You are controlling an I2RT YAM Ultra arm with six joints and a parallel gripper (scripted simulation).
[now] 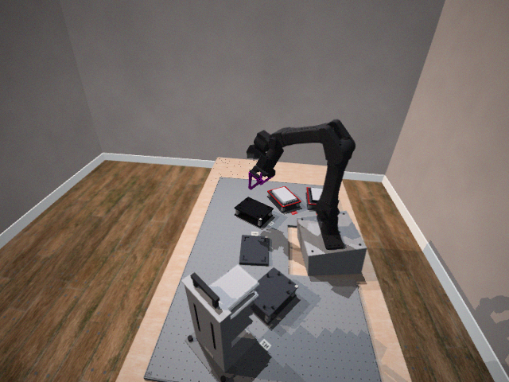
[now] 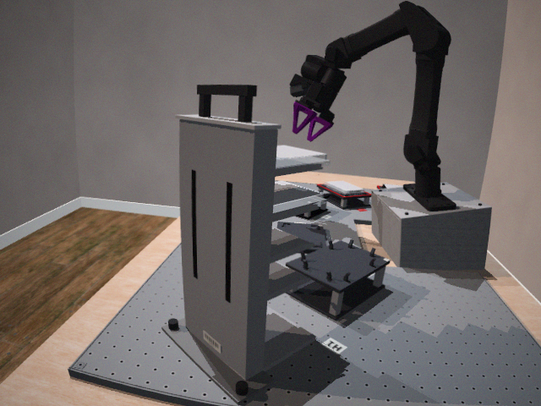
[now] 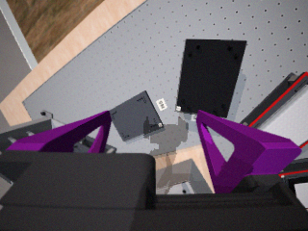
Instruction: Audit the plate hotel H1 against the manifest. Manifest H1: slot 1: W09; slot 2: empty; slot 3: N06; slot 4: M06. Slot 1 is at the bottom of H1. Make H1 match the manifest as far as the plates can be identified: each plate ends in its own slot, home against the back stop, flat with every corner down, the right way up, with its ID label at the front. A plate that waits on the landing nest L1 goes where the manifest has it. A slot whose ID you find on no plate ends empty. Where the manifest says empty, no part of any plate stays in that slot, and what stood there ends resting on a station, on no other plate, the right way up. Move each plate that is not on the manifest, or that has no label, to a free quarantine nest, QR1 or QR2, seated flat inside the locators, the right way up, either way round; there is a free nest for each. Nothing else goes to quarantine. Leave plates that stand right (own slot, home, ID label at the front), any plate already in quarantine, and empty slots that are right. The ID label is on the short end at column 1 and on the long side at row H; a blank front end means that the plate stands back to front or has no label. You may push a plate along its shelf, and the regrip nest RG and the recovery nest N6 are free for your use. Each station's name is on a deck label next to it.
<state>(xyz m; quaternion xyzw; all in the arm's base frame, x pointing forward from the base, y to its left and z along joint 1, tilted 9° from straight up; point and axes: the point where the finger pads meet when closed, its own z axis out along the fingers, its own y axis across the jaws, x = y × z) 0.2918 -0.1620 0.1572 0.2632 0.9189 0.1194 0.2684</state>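
The grey plate hotel H1 [image 1: 211, 317] [image 2: 224, 227] stands at the front of the deck with a black handle on top. A white plate [image 1: 234, 286] [image 2: 299, 153] lies in its top slot and sticks out at the front. The lower shelves [image 2: 297, 199] are in shadow and I cannot tell what they hold. The landing nest [image 1: 274, 292] [image 2: 336, 262] in front of the hotel is empty. My purple-fingered gripper [image 1: 258, 179] [image 2: 312, 124] [image 3: 154, 117] is open and empty. It hangs high over the far part of the deck, above a black raised nest [image 1: 253, 210] [image 3: 210, 77].
Two red-edged quarantine nests [image 1: 283, 197] [image 1: 314, 193] [image 2: 345, 188] [image 3: 284, 103] at the back each hold a white plate. A flat dark grey nest [image 1: 254, 249] [image 3: 135, 115] lies mid-deck. The arm's grey pedestal [image 1: 332, 255] [image 2: 432, 236] stands on the right.
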